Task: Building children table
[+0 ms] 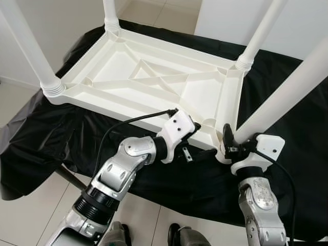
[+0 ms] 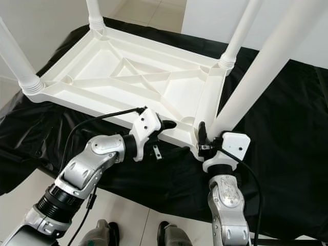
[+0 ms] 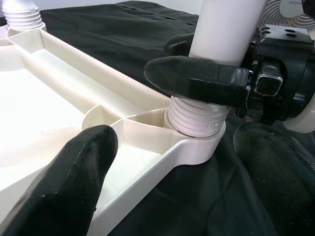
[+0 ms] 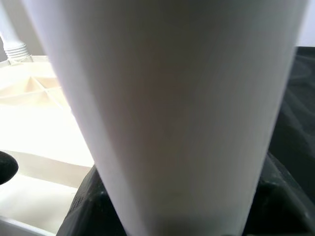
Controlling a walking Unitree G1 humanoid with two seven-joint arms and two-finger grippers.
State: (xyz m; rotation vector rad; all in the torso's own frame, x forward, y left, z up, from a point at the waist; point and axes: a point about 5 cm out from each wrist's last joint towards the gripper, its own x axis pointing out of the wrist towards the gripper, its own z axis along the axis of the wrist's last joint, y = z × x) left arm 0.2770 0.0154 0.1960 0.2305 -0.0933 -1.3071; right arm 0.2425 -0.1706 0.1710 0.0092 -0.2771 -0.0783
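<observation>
The white children's table (image 1: 154, 77) lies upside down on a black sheet (image 1: 302, 154), its ribbed underside up and its long axis running from left to right. Three legs (image 1: 23, 46) stand upright in their corner sockets. The fourth leg (image 1: 287, 95) sits at the near right corner, leaning up and to the right, its threaded end in the socket (image 3: 197, 142). The right hand (image 1: 237, 145) is clamped on this leg just above the threads. The left hand (image 1: 197, 128) rests by the near rim, its fingers (image 3: 74, 182) apart, one seemingly touching the table's frame.
</observation>
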